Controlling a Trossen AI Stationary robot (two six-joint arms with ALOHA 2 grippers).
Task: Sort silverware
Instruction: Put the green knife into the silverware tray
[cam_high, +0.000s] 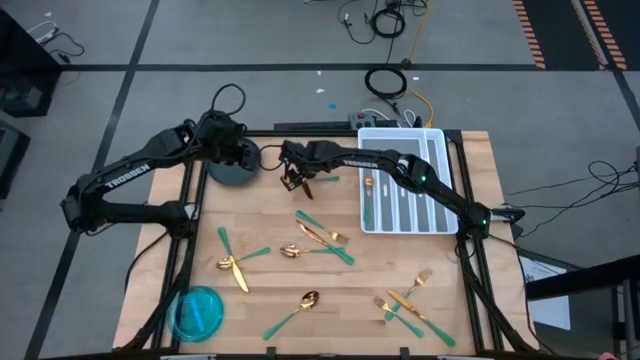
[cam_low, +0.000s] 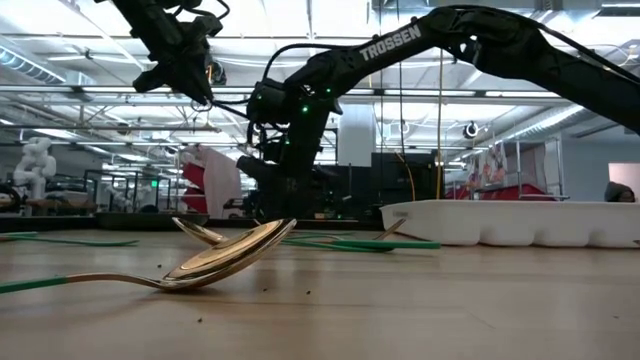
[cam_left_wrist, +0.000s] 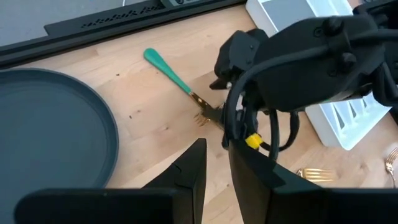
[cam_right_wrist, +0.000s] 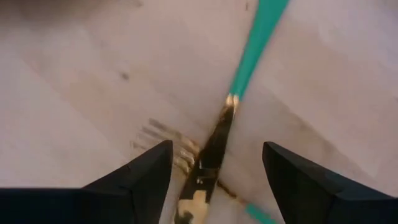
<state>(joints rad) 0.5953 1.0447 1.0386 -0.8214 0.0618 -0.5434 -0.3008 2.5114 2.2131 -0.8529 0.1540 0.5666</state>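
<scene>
Just beside the white tray (cam_high: 404, 222), on its plate-facing side, the right tool (cam_right_wrist: 214, 168) hangs open over a knife (cam_right_wrist: 211, 149), fingers astride its blade, across the long axis. The left tool (cam_left_wrist: 214, 171), nearly closed and empty, waits over the dark plate (cam_high: 232, 165).

Two matte-black jointed arms carry white "TROSSEN" lettering along their links; a green indicator light glows on the right arm, black cables loop by its wrist beside a small yellow tag, and each arm ends in dark, wedge-shaped fingers
</scene>
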